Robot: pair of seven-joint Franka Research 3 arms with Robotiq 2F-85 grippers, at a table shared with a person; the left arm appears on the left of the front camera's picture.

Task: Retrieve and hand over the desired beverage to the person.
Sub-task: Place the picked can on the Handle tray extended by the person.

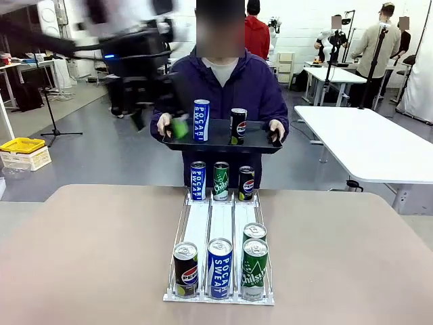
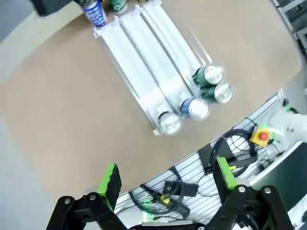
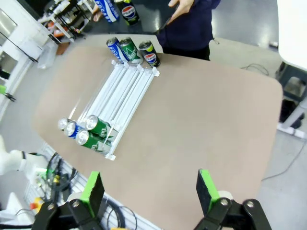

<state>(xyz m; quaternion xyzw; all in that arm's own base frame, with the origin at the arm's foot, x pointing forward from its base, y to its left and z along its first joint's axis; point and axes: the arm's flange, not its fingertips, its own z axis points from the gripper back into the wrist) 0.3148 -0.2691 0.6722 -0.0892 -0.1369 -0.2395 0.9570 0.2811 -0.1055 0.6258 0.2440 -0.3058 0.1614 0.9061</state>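
The person (image 1: 250, 81) in a dark navy jacket stands at the table's far side, holding a black tray (image 1: 216, 143) with both hands. On the tray stand a blue Pocari Sweat can (image 1: 201, 120) and a black Pepsi can (image 1: 238, 126). My left gripper (image 1: 159, 123) is motion-blurred, well short of the tray and the person's hand. Its wrist view shows it open (image 2: 167, 177) and empty, high above the table's near edge. My right gripper (image 3: 149, 189) is open too, high above the table's near edge, with the rack (image 3: 125, 88) far off.
The white three-lane rack (image 1: 220, 217) holds Pocari, Chilsung and Pepsi cans at its far end, and Pepsi, Pocari and two green cans at the near end. A white table (image 1: 365, 135) stands at the right, a yellow bin (image 1: 22, 145) on the floor at the left.
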